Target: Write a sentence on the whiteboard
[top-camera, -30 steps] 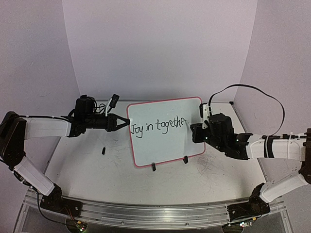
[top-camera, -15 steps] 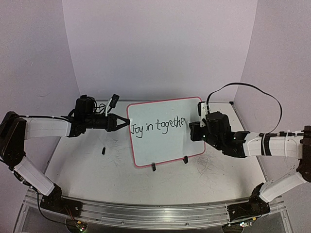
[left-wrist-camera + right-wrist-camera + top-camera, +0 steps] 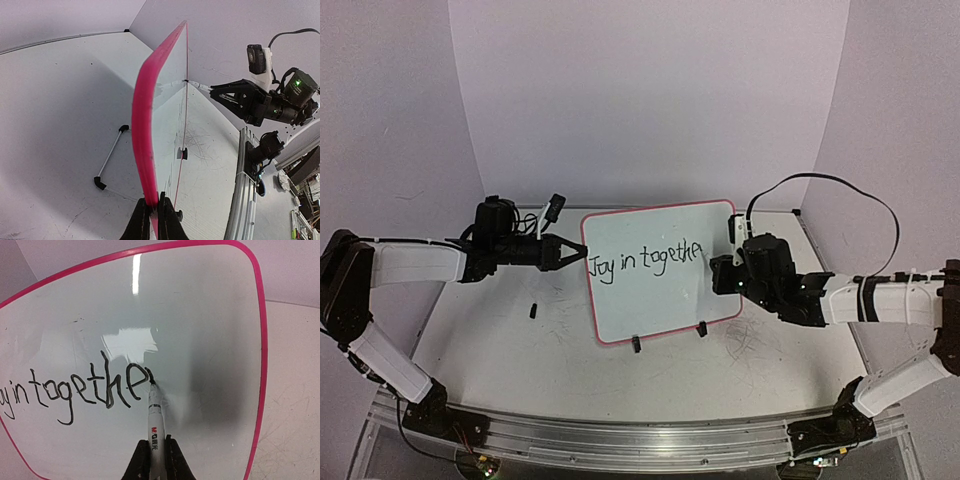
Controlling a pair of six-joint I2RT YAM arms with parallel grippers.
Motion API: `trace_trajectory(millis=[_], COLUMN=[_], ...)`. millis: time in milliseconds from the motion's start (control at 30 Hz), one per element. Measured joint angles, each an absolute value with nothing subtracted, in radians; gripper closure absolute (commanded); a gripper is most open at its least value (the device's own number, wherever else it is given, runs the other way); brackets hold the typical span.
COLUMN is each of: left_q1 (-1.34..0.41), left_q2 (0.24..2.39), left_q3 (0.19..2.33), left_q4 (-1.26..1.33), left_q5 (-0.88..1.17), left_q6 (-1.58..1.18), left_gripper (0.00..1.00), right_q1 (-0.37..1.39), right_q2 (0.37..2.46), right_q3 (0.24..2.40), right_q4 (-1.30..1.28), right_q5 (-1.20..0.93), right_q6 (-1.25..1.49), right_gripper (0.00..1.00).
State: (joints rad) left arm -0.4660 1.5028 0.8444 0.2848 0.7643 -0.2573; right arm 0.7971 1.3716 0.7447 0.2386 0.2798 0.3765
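Since a second ago my right gripper (image 3: 155,452) has barely moved, clamping the marker (image 3: 154,412), tip on the upright whiteboard (image 3: 665,295) after "togethe"; my left gripper (image 3: 154,212) pinches its pink edge on the table (image 3: 520,350).

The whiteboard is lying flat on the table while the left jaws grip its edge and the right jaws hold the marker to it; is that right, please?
Not quite: the whiteboard stands upright on the table, not flat, as the left wrist view shows edge-on. The left jaws do grip its edge and the right jaws hold the marker to it.
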Motion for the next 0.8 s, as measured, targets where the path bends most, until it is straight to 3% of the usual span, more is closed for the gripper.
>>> trace_trajectory(millis=[800], left_q1=[-0.466], left_q2=[1.503], left_q3=[0.845], left_q4=[0.278], left_q5=[0.764], left_q6=[-0.257], left_gripper=[1.0], right_q1=[0.809], right_q2=[1.367], right_q3=[0.73], right_q4=[0.231], right_q5=[0.269], right_q6=[0.424], right_gripper=[1.0])
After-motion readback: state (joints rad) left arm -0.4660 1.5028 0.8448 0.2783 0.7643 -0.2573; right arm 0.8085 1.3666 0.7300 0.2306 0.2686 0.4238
